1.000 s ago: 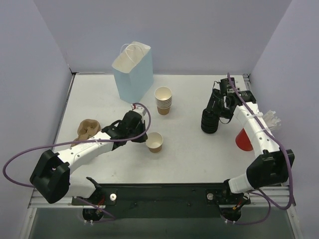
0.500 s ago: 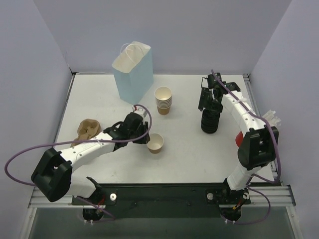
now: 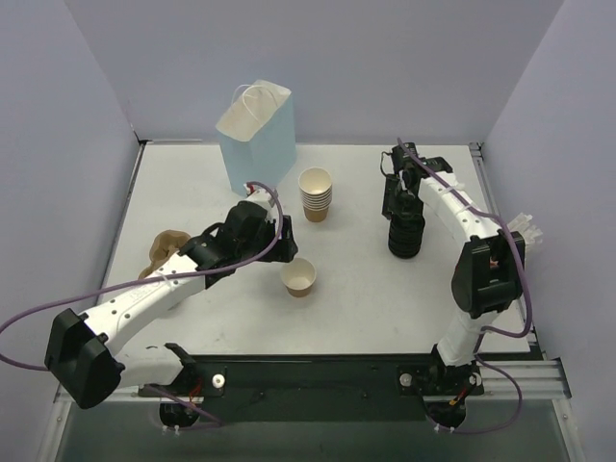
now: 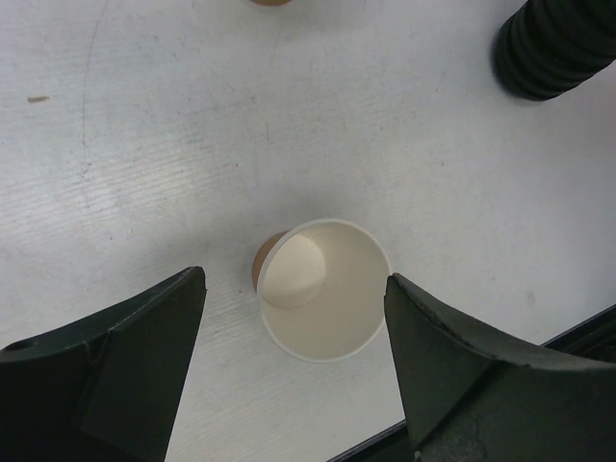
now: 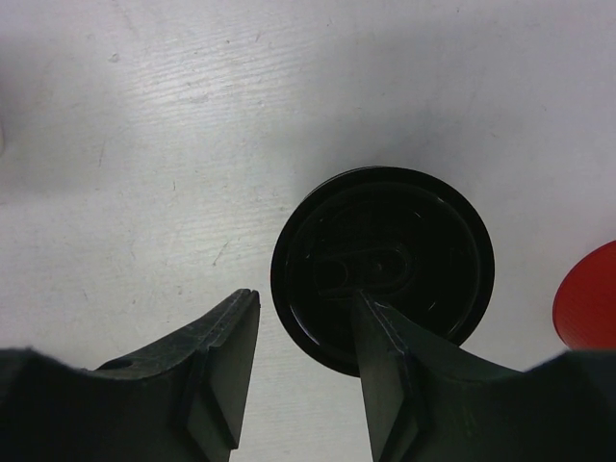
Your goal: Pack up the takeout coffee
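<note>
1. Cup (image 3: pixel 299 277): upright on the counter (image 3: pixel 366 298), mouth up, no lid. It stands on the arms' side of the bag (image 3: pixel 257 138), slightly to the bag's right.
2. Left hand (image 4: pixel 294 284): spread wide, holding nothing. The cup sits below its fingers and touches neither.
3. Right hand (image 5: pixel 304 300): about half open, astride the rim of the top lid (image 5: pixel 383 279) on the lid stack (image 3: pixel 405 236), well right of the bag. No clamp visible.
4. Judgement: the lid lies flat directly under the right hand, so that arm is nearer to it.

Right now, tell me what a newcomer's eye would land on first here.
The pale blue paper bag standing open at the back catches the eye first. Mid-table, a lone lidless cup sits by the open left gripper, while the right gripper hovers over a stack of black lids on the right.
</note>
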